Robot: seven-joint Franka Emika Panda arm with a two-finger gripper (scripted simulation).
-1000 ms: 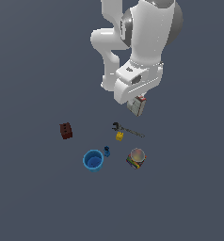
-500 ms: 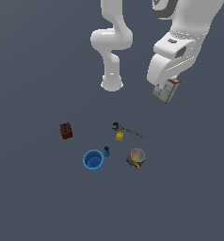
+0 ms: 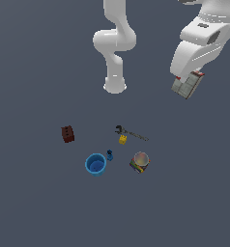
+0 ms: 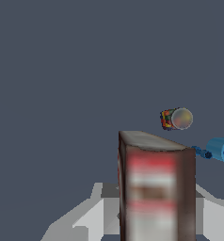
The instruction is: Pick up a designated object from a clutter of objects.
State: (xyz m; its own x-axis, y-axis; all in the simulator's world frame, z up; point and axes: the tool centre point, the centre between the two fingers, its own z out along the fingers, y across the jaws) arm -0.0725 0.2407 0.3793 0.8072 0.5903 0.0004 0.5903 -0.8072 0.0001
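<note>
- Grey, flat ground [image 3: 35, 202] carries everything; none of its edges show in the exterior view, so I place the things by one another.
- Furthest to the exterior view's left sits a red-brown block [image 3: 67, 133], alone and well apart from the rest.
- Next comes a blue cup [image 3: 95, 164], upright with its mouth open to the sky, nearest the viewer of the lot.
- Just beside the cup's rim stands a tiny blue piece [image 3: 109, 155]; whether the two touch I cannot tell.
- A small yellow block [image 3: 122, 139] lies a little further back, right against a dark wrench [image 3: 131, 133] whose handle stretches toward the exterior view's right.
- Near the viewer's side of the wrench rests a multicoloured, blocky object, upright so its pale round end faces up.
- The white arm [image 3: 114, 43] rises from its base behind the clutter and arches over to the exterior view's right.
- High at that right side, well clear of the ground and of the clutter, the gripper [image 3: 187, 87] pinches the designated object [image 3: 190, 83], pale grey with a red end.
- From the wrist view the designated object fills the foreground as a blurred upright slab with red and white bands, brownish at its sides; the grey fingers show on both sides of it.
</note>
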